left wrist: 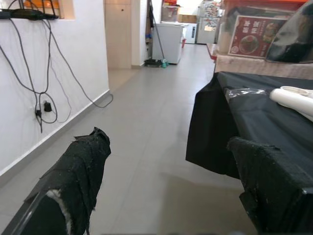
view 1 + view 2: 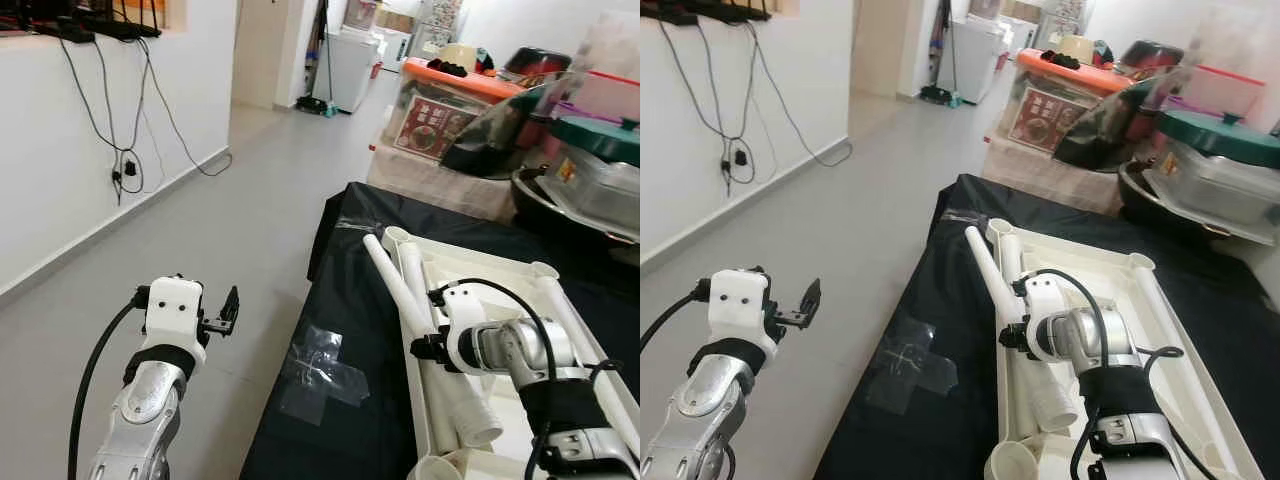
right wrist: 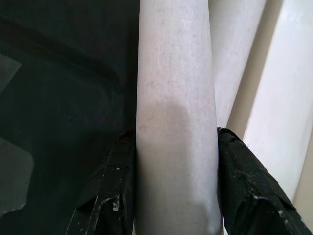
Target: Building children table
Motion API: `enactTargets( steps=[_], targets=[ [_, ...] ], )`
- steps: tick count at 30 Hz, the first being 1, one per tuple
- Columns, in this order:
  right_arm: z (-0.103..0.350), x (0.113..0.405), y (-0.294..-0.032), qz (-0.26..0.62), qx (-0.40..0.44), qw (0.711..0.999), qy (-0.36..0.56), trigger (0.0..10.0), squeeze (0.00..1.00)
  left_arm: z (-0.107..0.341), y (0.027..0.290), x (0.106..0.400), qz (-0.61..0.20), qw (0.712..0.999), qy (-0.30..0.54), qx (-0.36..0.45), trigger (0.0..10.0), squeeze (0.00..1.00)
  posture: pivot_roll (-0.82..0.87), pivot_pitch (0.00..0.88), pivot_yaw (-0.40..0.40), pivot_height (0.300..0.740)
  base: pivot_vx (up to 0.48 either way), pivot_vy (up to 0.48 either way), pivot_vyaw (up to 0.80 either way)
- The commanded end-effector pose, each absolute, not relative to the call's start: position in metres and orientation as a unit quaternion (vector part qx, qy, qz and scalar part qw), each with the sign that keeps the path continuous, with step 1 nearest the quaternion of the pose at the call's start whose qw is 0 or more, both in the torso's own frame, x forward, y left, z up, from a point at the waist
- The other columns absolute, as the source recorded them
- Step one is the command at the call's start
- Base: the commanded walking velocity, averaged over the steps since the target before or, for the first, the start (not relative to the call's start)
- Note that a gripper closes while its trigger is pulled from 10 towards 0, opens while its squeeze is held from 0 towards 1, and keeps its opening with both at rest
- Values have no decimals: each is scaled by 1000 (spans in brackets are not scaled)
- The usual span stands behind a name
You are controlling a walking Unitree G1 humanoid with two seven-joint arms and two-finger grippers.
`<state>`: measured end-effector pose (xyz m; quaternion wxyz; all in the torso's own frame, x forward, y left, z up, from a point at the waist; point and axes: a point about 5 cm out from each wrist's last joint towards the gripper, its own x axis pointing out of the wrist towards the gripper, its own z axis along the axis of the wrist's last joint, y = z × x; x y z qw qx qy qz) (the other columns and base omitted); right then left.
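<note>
Firstly, head views. Item: upturned white tabletop [image 2: 500, 262], one, lying on a black-draped desk [image 2: 330, 400] toward its near right corner, underside up, rim raised. Item: white table legs, tubular; at least three could be counted, though the arm hid some. One leg [image 2: 392, 280] lay tilted along the tabletop's left edge, its long axis running from the desk's near edge toward the far edge; another leg [image 2: 575, 330] lay along the right edge. Item: clear tape patch [image 2: 318, 368], one, on the cloth near the desk's left edge. Item: right gripper [image 2: 422, 345], set across the tilted leg about midway along it; this arm was plainly the nearer to the work. Item: left gripper [image 2: 225, 312], over bare floor, well apart from the desk's left edge.

Left wrist view. Left fingers [image 1: 80, 171] stood spread, nothing between them; the desk's draped corner [image 1: 215, 122] lay ahead and to one side, a leg end [image 1: 293, 98] resting on it.

Right wrist view. Right fingers [image 3: 110, 191] were clamped on the tilted leg [image 3: 176, 122], one pad on each flank, the leg's long axis running straight away between them. A second leg [image 3: 237, 54] lay just beside it.

Judgement: lifting the held leg and turning it upright toward a corner socket would probably be the next requirement; sockets were not clearly visible.
</note>
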<state>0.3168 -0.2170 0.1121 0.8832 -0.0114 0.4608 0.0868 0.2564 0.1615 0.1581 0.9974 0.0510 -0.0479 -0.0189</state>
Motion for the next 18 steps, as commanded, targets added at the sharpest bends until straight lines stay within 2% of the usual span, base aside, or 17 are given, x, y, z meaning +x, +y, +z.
enactTargets(
  steps=[1, 6, 8, 11, 17, 18],
  targets=[
    [95, 308, -231, 61, -21, 865, 498, 0, 0, 155, 160, 256, -19, 997, -42, 55, 10000, 0, 86, 0, -209, 740, 0, 0, 0],
    [100, 313, -227, 75, -15, 872, 484, 0, 0, 154, 162, 256, -17, 997, -41, 56, 10000, 0, 96, 0, -204, 740, 0, 0, 0],
    [109, 319, -218, 102, 6, 881, 462, 0, 0, 154, 164, 256, -15, 997, -41, 58, 10000, 0, 98, 0, -200, 740, 0, 0, 0],
    [160, 334, -176, 223, 78, 907, 347, 0, 0, 155, 167, 257, -16, 997, -43, 63, 10000, 0, 107, 0, -184, 740, 0, 0, 0],
    [198, 341, -156, 286, 115, 920, 241, 0, 0, 159, 167, 259, -24, 997, -49, 53, 10000, 0, 108, 0, -181, 740, 0, 0, 0],
    [213, 344, -148, 300, 130, 925, 194, 0, 0, 165, 162, 261, -44, 997, -58, 37, 10000, 0, 109, 0, -180, 740, 0, 0, 0]
  ],
)
